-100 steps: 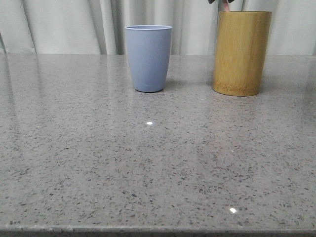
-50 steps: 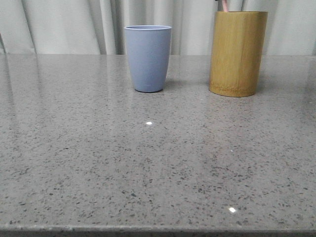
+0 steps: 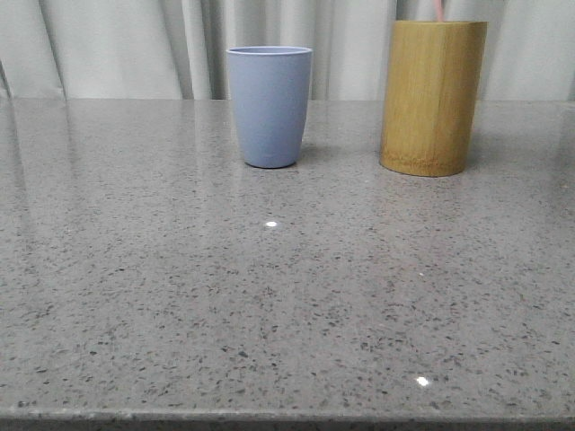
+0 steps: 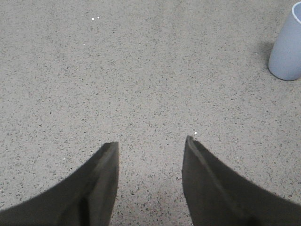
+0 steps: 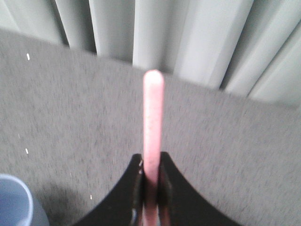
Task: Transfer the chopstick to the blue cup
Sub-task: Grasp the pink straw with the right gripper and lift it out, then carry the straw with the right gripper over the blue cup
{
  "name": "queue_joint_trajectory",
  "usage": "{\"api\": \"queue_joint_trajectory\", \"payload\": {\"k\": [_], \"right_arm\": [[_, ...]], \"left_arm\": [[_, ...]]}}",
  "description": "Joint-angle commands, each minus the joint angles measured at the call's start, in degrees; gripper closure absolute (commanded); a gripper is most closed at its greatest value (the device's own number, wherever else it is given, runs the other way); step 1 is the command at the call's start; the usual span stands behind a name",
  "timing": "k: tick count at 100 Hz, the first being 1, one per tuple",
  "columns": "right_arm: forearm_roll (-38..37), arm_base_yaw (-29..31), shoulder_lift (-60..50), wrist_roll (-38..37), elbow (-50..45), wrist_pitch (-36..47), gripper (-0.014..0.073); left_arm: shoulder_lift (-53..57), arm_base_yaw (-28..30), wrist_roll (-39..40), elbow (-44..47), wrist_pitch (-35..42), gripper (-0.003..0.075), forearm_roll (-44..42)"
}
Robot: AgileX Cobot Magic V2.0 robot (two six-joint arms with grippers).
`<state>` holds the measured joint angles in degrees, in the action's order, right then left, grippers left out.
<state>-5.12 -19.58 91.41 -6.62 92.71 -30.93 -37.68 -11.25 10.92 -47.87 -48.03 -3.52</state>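
The blue cup (image 3: pixel 269 106) stands upright at the back middle of the table. It also shows in the left wrist view (image 4: pixel 287 47) and, as a rim edge, in the right wrist view (image 5: pixel 14 202). A pale-pink chopstick (image 3: pixel 438 10) rises from the bamboo holder (image 3: pixel 433 97) at the top edge of the front view. My right gripper (image 5: pixel 151 165) is shut on the chopstick (image 5: pixel 153 122), which sticks out past its tips. The right gripper itself is out of the front view. My left gripper (image 4: pixel 151 146) is open and empty over bare table, away from the cup.
The grey speckled table (image 3: pixel 269 296) runs to a front edge at the bottom of the front view. Pale curtains (image 3: pixel 117 45) hang behind the table. The bamboo holder stands to the right of the blue cup with a gap between them.
The chopstick's pink end has moved right and up in the front view. The dark gripper tips above the holder have left the frame. The holder shifted slightly left, then held still.
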Motion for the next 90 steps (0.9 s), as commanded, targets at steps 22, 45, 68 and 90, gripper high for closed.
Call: {"api": "queue_joint_trajectory", "payload": {"k": [22, 45, 68, 90], "right_arm": [[-1.3, -3.3, -5.5, 2.1, 10.9, 2.1, 0.0669], [1.2, -9.1, -5.1, 2.1, 12.7, 5.1, 0.0669], [5.1, -12.7, -1.9, 2.1, 12.7, 9.4, 0.0669], [5.1, -13.2, 1.3, 2.1, 12.7, 11.2, 0.0669]], "left_arm": [[0.0, 0.1, 0.5, -1.6, 4.0, 0.0404, -0.1], [0.0, 0.1, 0.5, -1.6, 4.0, 0.0404, -0.1], [0.0, 0.1, 0.5, -1.6, 4.0, 0.0404, -0.1], [0.0, 0.1, 0.5, -1.6, 4.0, 0.0404, -0.1]]}}
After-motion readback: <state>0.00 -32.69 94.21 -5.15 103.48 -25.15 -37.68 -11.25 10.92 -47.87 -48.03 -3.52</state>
